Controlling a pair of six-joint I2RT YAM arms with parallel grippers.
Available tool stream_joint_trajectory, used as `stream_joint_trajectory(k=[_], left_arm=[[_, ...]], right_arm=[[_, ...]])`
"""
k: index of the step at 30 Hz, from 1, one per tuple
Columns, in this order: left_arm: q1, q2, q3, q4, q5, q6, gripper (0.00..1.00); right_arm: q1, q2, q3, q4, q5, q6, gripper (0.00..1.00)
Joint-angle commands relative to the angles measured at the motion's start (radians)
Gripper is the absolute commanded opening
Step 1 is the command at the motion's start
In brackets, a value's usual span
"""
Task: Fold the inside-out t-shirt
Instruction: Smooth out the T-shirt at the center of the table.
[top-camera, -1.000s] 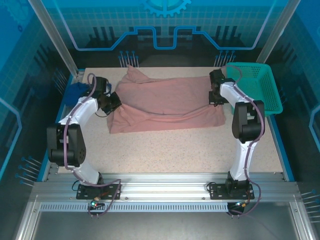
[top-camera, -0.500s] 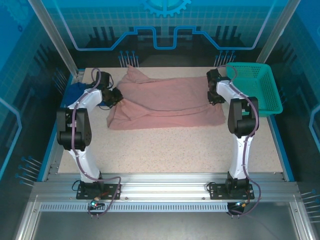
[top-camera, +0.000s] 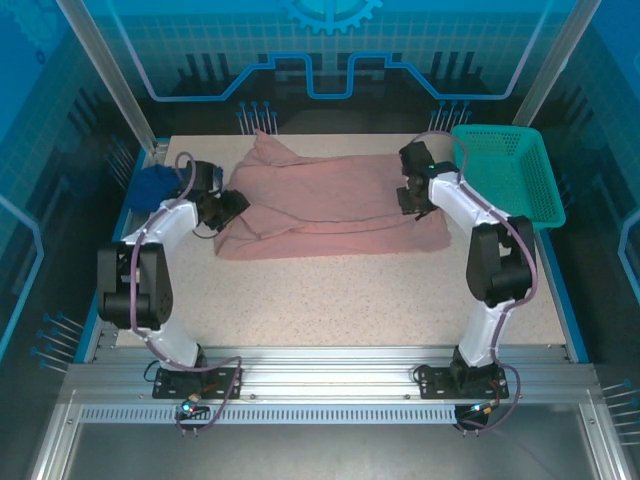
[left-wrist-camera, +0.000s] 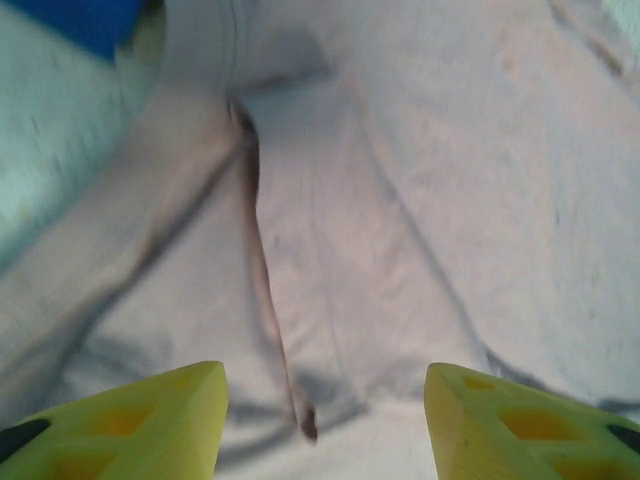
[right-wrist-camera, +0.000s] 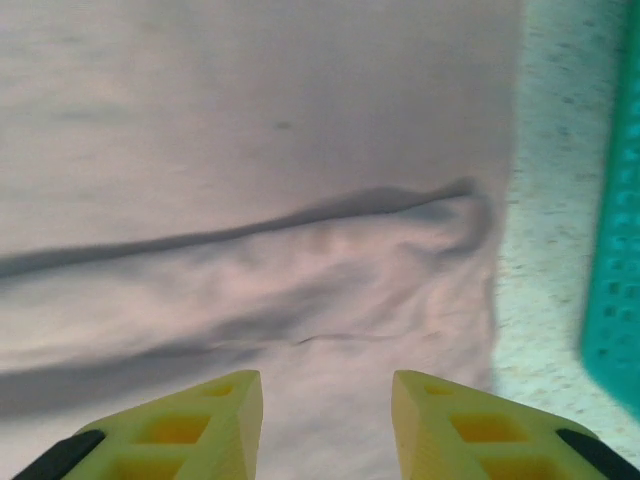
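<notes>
The inside-out t-shirt (top-camera: 330, 205) is dusty pink and lies as a wide folded band across the far half of the table, one end bunched toward the back left. My left gripper (top-camera: 236, 206) hovers at its left end. In the left wrist view that gripper (left-wrist-camera: 322, 388) is open, its yellow fingers (left-wrist-camera: 150, 420) apart over pink cloth (left-wrist-camera: 420, 200) with a dark seam line. My right gripper (top-camera: 412, 200) hangs over the shirt's right end. In the right wrist view that gripper (right-wrist-camera: 325, 392) is open above a creased fold (right-wrist-camera: 300, 250), nothing between its fingers.
A teal basket (top-camera: 505, 180) stands at the table's right edge, close to the right arm; its wall (right-wrist-camera: 612, 250) also edges the right wrist view. A dark blue cloth (top-camera: 152, 185) lies at the left edge, beside the left arm. Bare speckled tabletop (top-camera: 330, 300) stretches in front.
Both grippers have gone from shut to open and let go of the shirt. The right gripper shifted left over the cloth; the left arm swung back and then returned to the shirt's left end.
</notes>
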Motion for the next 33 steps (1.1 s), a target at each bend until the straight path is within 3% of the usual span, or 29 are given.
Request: stream_joint_trajectory(k=[1,10,18,33], left_arm=[[-0.059,-0.027,-0.053,0.022,0.044,-0.005,0.56],[-0.118,0.053,-0.041,0.012,0.004,0.023,0.57],[-0.128,0.135,0.000,0.019,0.011,0.030,0.48],[-0.128,0.228,0.088,0.014,0.028,0.056,0.05]], right_arm=[[0.024,-0.026,-0.041,0.026,-0.114,0.033,0.40],[0.031,-0.014,-0.043,0.030,-0.144,0.048,0.40],[0.030,-0.022,-0.056,0.031,-0.124,0.042,0.40],[0.026,-0.025,-0.073,0.034,-0.096,0.035,0.40]])
